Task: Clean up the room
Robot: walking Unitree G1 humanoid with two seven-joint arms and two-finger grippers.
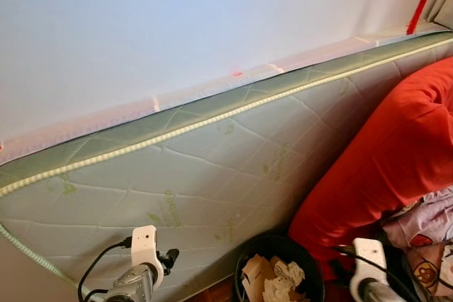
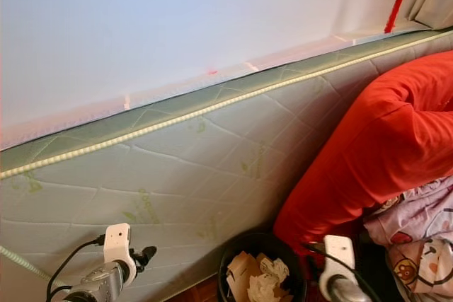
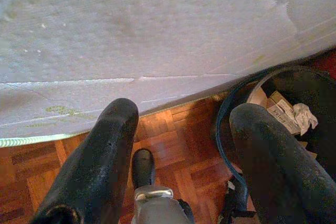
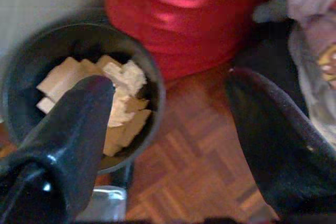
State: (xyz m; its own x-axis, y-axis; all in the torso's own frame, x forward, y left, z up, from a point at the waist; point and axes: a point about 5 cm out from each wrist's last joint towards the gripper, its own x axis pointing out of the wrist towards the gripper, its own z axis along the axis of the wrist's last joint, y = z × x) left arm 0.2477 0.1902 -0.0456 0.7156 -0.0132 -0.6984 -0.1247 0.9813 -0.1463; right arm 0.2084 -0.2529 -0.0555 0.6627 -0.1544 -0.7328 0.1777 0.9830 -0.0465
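Both our grippers released, left (image 3: 181, 145) near mattress (image 1: 212, 167), right (image 4: 173, 145) near black bin (image 4: 152, 85) holding paper scraps (image 4: 118, 98); red bedding (image 1: 396, 146) right.

A bedroom in a lived-in home. Shown by the pale quilted mattress with green piping (image 1: 212, 167) propped on its edge against a plain white wall (image 1: 177, 26), a red satin bolster pillow (image 1: 382, 153) leaning to its right, cartoon-printed pinkish bedding (image 2: 417, 245) (far right corner), reddish-brown wooden parquet floor (image 3: 173, 150), and a round black waste bin stuffed with crumpled paper (image 4: 152, 93).
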